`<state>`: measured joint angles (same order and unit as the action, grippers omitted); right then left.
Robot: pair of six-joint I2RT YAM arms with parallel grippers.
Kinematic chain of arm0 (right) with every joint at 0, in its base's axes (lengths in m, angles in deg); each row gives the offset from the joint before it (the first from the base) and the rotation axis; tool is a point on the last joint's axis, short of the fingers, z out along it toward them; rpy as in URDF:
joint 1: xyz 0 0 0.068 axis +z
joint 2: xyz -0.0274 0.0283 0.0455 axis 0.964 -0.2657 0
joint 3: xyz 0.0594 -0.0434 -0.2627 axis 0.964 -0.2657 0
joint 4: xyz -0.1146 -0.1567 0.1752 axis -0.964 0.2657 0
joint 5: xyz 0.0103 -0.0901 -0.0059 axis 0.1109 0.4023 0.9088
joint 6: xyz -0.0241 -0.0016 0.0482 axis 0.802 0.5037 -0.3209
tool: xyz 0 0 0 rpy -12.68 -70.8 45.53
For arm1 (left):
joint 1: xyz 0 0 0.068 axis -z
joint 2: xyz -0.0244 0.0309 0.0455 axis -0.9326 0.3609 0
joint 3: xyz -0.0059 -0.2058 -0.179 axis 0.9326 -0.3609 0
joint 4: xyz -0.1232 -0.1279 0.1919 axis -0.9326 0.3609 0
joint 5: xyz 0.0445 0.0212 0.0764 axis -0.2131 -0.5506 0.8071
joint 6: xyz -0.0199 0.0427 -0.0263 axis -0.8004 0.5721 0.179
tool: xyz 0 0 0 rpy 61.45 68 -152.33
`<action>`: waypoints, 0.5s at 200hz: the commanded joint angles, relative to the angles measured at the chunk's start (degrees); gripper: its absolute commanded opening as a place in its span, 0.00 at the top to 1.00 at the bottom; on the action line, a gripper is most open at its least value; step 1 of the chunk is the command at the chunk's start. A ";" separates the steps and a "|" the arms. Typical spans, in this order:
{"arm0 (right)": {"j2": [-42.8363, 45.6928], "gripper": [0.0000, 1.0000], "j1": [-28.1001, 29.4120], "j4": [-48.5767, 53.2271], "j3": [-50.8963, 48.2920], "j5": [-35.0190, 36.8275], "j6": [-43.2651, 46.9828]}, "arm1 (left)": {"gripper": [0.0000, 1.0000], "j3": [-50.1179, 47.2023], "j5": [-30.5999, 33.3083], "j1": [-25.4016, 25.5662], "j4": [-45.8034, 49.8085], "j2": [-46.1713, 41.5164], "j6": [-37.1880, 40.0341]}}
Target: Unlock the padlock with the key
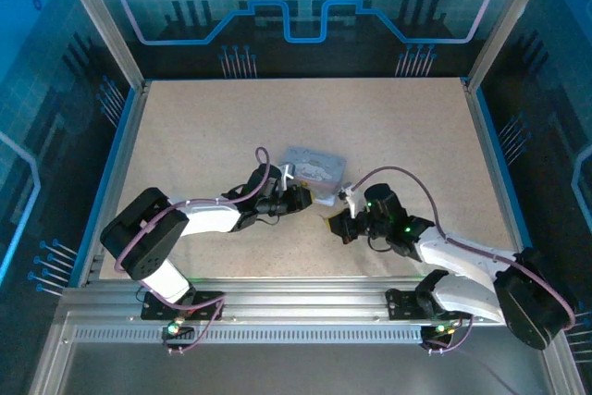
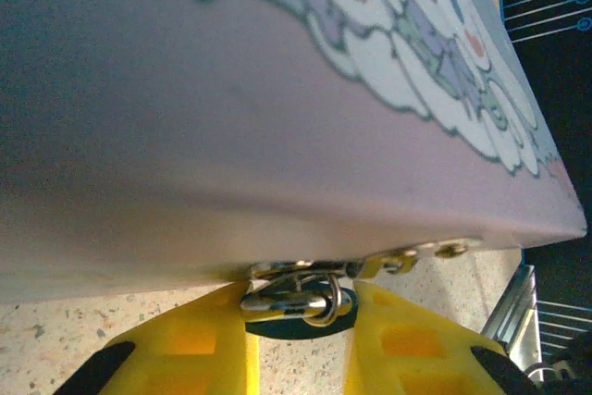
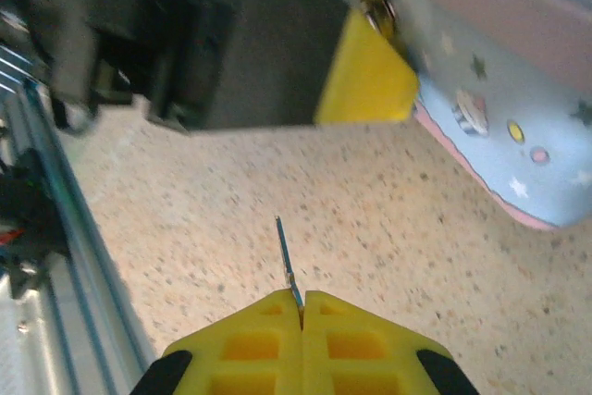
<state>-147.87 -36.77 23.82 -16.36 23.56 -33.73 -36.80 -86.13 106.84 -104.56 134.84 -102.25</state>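
The padlock (image 2: 287,303), small and shiny, hangs from the hasp at the lower edge of the cartoon-printed tin (image 2: 277,108). My left gripper (image 2: 301,310) is shut on it, one yellow finger (image 2: 199,344) on either side of its body. Seen from above, the left gripper (image 1: 298,197) sits at the tin's (image 1: 313,168) near edge. My right gripper (image 3: 302,307) is shut on the key (image 3: 284,254), whose thin blade sticks out forward above the table. That blade points toward the left gripper's yellow fingertip (image 3: 365,76), with a gap between them. From above, the right gripper (image 1: 335,226) is just right of the left one.
The tin's (image 3: 518,127) side wall lies behind the key. An aluminium rail (image 1: 305,307) runs along the near table edge, and blue frame walls (image 1: 120,150) bound the sides. Bare speckled tabletop (image 1: 305,117) stretches behind the tin.
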 commanded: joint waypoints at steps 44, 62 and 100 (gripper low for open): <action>-5.24 1.00 0.58 -13.65 -3.20 3.80 5.69 | 0.86 1.50 -3.23 0.15 0.45 -2.52 -3.59; -7.18 1.00 0.58 -15.21 -3.03 3.93 6.48 | 0.86 1.53 -3.27 0.12 0.93 -2.87 -3.99; -10.46 1.00 0.17 -19.64 -3.10 5.79 6.66 | 0.86 1.22 -3.52 0.14 1.03 -3.13 -5.77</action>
<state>-156.72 -36.66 10.03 -18.87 27.62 -28.37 -36.80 -87.46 106.84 -103.14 133.68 -105.80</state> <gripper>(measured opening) 0.056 0.238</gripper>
